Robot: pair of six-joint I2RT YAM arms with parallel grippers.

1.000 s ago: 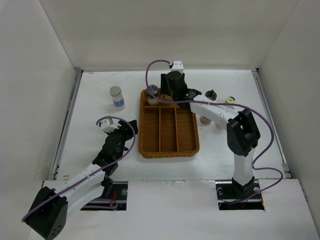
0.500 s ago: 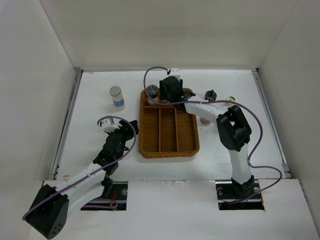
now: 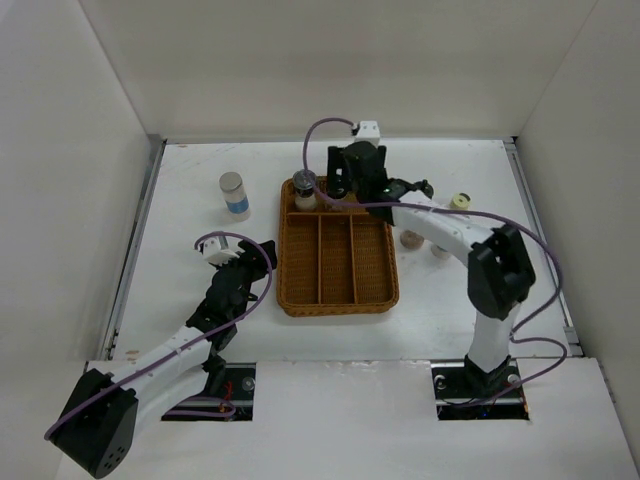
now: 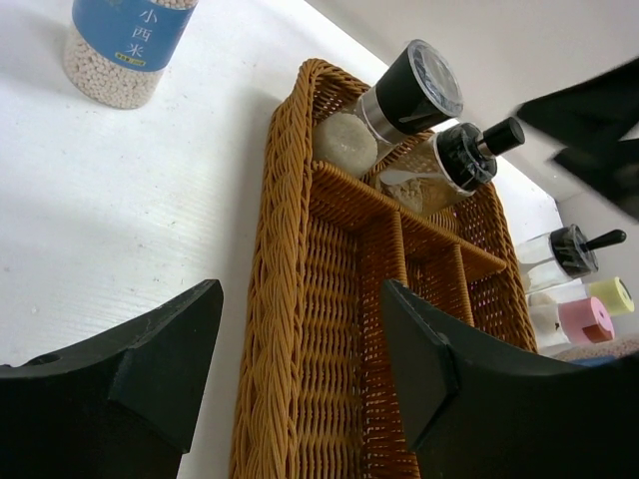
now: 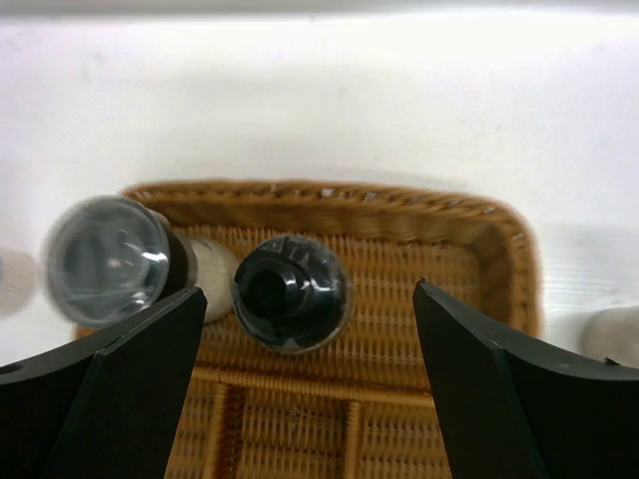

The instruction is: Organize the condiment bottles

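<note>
A brown wicker tray (image 3: 338, 290) lies mid-table. In its back compartment stand a silver-topped glass shaker (image 3: 304, 188) (image 5: 108, 259) and a black-topped shaker (image 5: 292, 291) (image 4: 454, 165). My right gripper (image 3: 345, 188) (image 5: 310, 379) hangs open above that compartment, its jaws wide on either side of the black-topped shaker and not touching it. A white grey-capped bottle with a blue label (image 3: 233, 195) (image 4: 125, 45) stands left of the tray. Right of the tray are another black-topped shaker (image 3: 422, 187), a cream-capped bottle (image 3: 460, 201) and a pink-capped bottle (image 3: 411, 239). My left gripper (image 3: 258, 262) (image 4: 300, 369) is open and empty at the tray's left rim.
White walls enclose the table on three sides. The tray's three long front compartments (image 3: 335, 262) hold nothing. My right arm (image 3: 440, 225) stretches over the bottles right of the tray and partly hides one small bottle (image 3: 438, 250).
My right gripper has shifted a little to the right and back above the tray's back compartment. My left arm has not moved.
</note>
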